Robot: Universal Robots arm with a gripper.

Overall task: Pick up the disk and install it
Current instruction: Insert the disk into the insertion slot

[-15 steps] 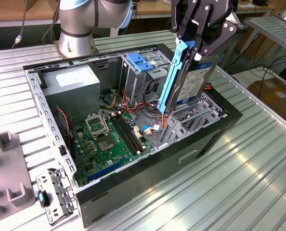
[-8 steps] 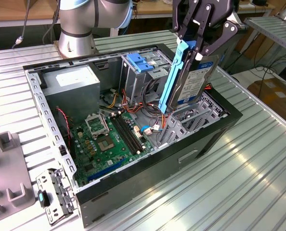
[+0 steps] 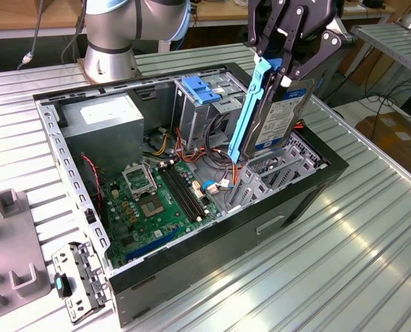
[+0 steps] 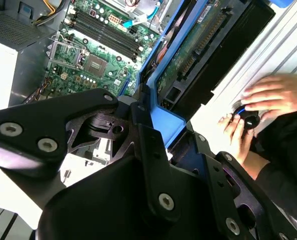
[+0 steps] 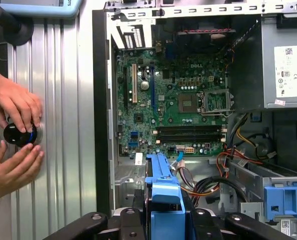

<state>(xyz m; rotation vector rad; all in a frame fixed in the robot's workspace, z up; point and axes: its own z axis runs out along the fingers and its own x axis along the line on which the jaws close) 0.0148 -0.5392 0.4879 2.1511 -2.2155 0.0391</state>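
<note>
In the exterior view the disk [image 3: 283, 114], a metal drive with a white-and-blue label in a blue plastic carrier [image 3: 250, 111], hangs on edge above the open computer case [image 3: 275, 207]. Its lower end is just over the metal drive bay [image 3: 271, 173] at the case's right end in the exterior view. My black gripper [image 3: 283, 66] is shut on the disk's upper end. In the second wrist view the fingers [image 4: 148, 150] clamp the blue carrier [image 4: 163, 117], with the disk's green circuit side [image 4: 193, 55] beyond. The first wrist view shows the carrier [image 5: 163, 192] over the case.
Inside the case lie the green motherboard [image 3: 153, 200], the grey power-supply box [image 3: 105, 121], loose cables [image 3: 219, 183] and a tall bay with a light-blue bracket [image 3: 202, 90]. A person's hands [image 5: 13, 120] hold a black knob [image 5: 19, 134] beside the case. A grey fixture [image 3: 12, 242] lies at the exterior view's left.
</note>
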